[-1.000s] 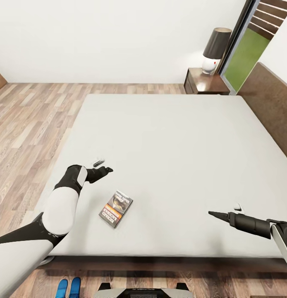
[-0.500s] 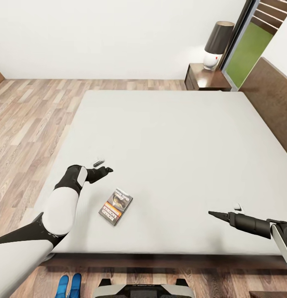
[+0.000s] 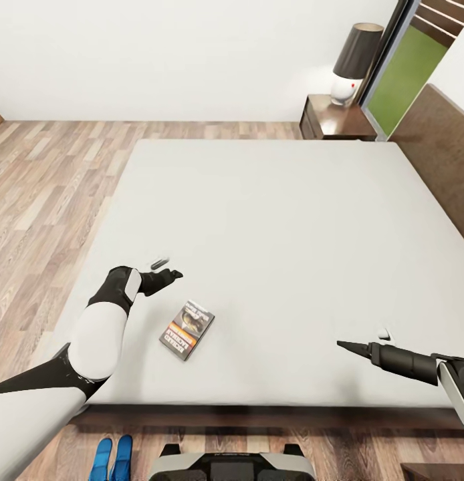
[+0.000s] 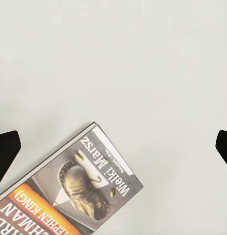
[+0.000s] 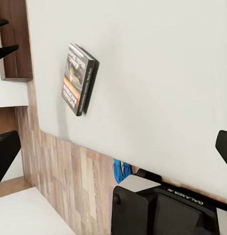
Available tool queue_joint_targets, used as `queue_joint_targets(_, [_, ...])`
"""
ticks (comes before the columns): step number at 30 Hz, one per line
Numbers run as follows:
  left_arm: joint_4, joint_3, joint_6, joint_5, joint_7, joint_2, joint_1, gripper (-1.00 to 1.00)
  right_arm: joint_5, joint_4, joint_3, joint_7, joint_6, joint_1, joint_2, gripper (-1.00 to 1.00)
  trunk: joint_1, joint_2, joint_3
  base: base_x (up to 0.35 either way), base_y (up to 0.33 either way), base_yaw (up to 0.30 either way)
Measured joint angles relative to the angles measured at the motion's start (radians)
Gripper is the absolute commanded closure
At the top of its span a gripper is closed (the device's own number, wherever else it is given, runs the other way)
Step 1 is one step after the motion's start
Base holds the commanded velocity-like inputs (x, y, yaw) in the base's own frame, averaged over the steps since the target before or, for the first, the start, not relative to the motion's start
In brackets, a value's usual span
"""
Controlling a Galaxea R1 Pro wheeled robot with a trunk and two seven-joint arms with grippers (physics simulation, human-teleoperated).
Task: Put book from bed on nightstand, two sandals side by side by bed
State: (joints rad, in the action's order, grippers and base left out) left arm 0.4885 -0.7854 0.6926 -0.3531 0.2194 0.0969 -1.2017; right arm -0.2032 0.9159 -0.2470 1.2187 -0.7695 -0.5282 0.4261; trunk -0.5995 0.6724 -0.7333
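Broadly, we face the bed [image 3: 272,234], our landmark; a nightstand [image 3: 335,120] sits beside its far corner. Near its front edge lies the book [image 3: 187,329], flat, so we hover the left gripper [image 3: 166,267] just beyond, fingers spread. Below that edge, the sandals [image 3: 111,459] lie paired. The right gripper [image 3: 366,339] idles spread.

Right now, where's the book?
In the head view the book lies flat on the bed, near its front edge on the left, just short of the left tool and not touching it.
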Motion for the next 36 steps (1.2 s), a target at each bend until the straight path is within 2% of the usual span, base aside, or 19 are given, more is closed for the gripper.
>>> queue_joint_targets(19, [0.000,0.000,0.001,0.000,0.000,0.001,0.000,-1.00,0.000,0.000,0.000,0.000,-0.001,0.000,0.000,-1.00,0.000,0.000,-0.030,0.000,0.000,0.000])
queue_joint_targets(27, [-0.035,0.005,-0.001,0.000,0.001,0.003,0.000,-1.00,-0.001,0.000,-0.001,0.000,-0.001,0.000,0.000,-1.00,0.000,0.000,-0.041,0.000,0.000,0.000])
queue_joint_targets(36, [-0.041,0.007,-0.015,0.000,0.003,0.034,0.000,-1.00,-0.001,0.000,0.000,0.000,-0.002,-0.001,0.000,-1.00,0.000,0.000,-0.043,0.000,0.000,0.000])
